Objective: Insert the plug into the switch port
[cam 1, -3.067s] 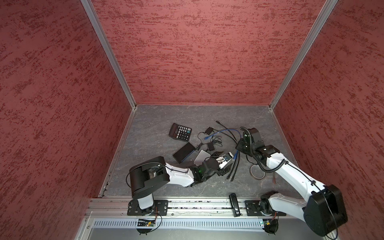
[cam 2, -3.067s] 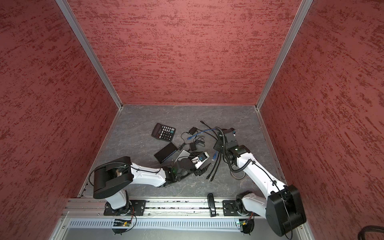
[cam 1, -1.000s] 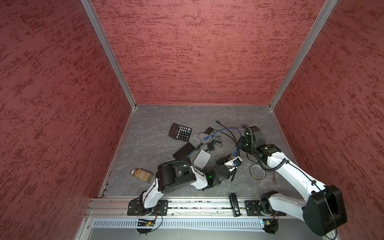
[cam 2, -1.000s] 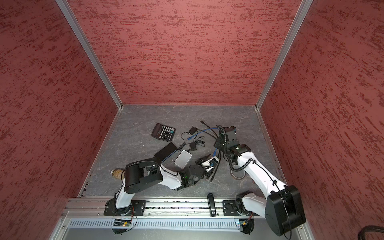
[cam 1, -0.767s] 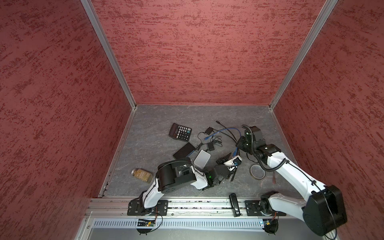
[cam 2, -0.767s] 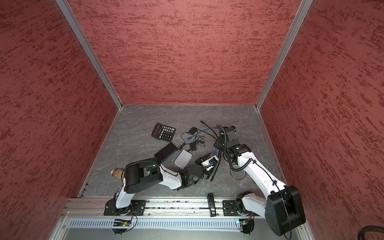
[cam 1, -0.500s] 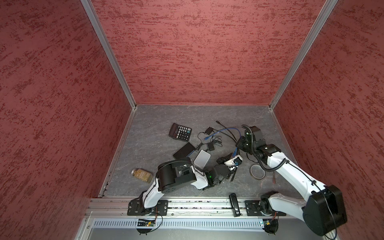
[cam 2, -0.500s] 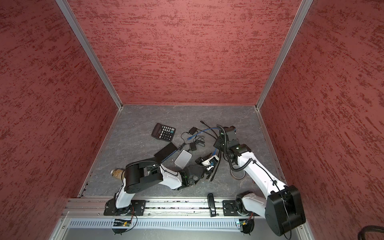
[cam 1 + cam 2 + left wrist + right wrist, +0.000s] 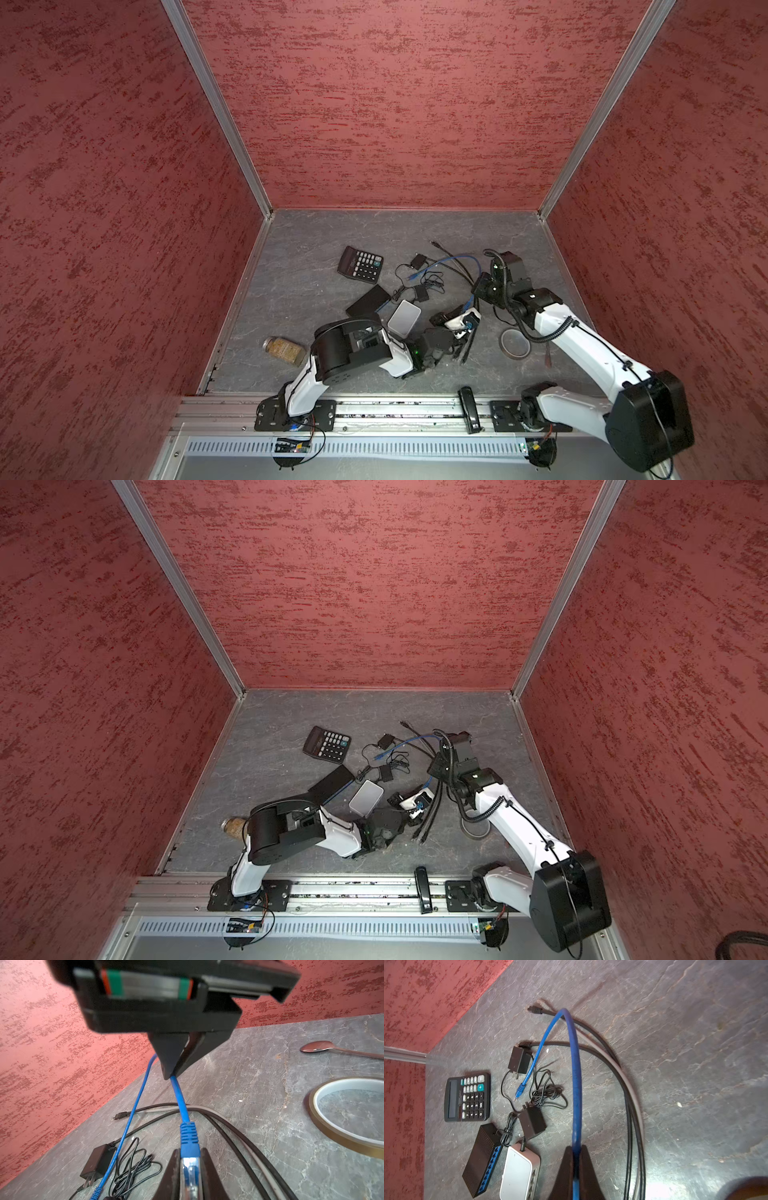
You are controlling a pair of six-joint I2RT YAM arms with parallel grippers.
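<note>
My left hand [image 9: 190, 1150] is just closing on the plug [image 9: 189, 1169]; right hand [image 9: 575, 1148] grips the cable [image 9: 576, 1084], so insertion can begin.

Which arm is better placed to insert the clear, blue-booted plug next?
Left. The left gripper is closing on the clear plug itself, near the white plastic switch; the right gripper only pinches the blue cable.

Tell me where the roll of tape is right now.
In a top view the tape roll lies flat right of centre, between the loose black cable ends and the right arm, by its white forearm.
</note>
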